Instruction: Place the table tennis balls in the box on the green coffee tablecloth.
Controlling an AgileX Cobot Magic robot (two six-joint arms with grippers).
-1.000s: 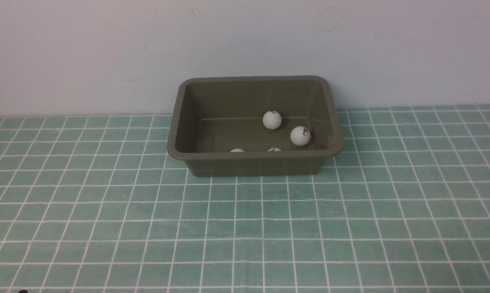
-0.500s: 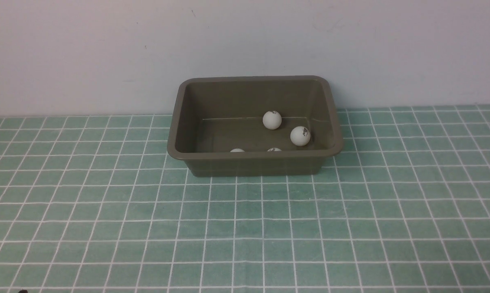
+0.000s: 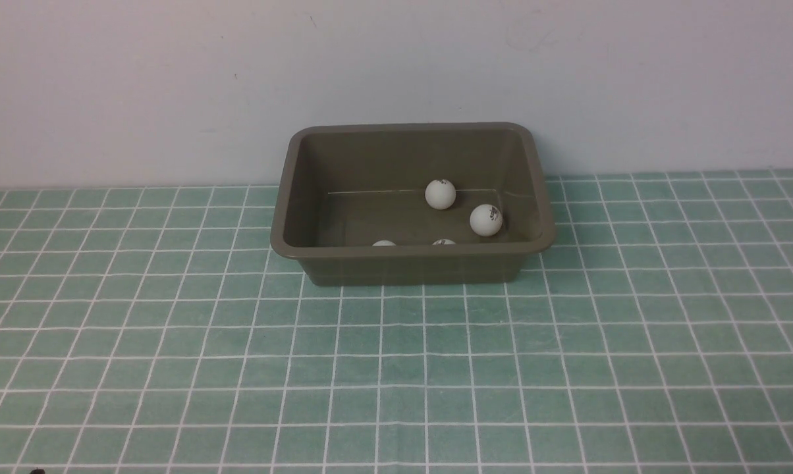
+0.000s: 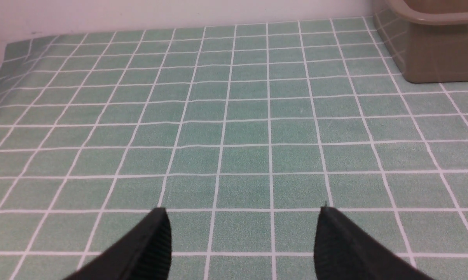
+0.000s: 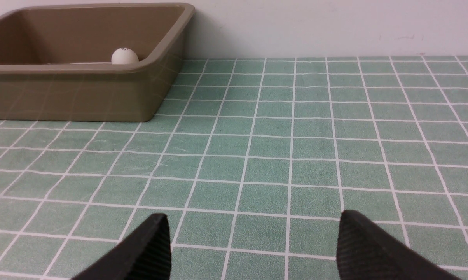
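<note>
Table tennis balls (image 3: pixel 440 194) lie inside box (image 3: pixel 291 197), 12 o'clock on tablecloth (image 3: pixel 396 368). Left gripper (image 4: pixel 241 233) and right gripper (image 5: pixel 249 241): fingers apart, empty. Risk: nudging box, balls rolling.

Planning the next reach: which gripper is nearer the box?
Probably the right, narrowly. The right gripper faces the box across a shorter stretch of cloth; the left gripper sees only its corner, farther off.

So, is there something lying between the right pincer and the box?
No. In the right wrist view, only bare green tablecloth lies between the open right pincer and the box.
</note>
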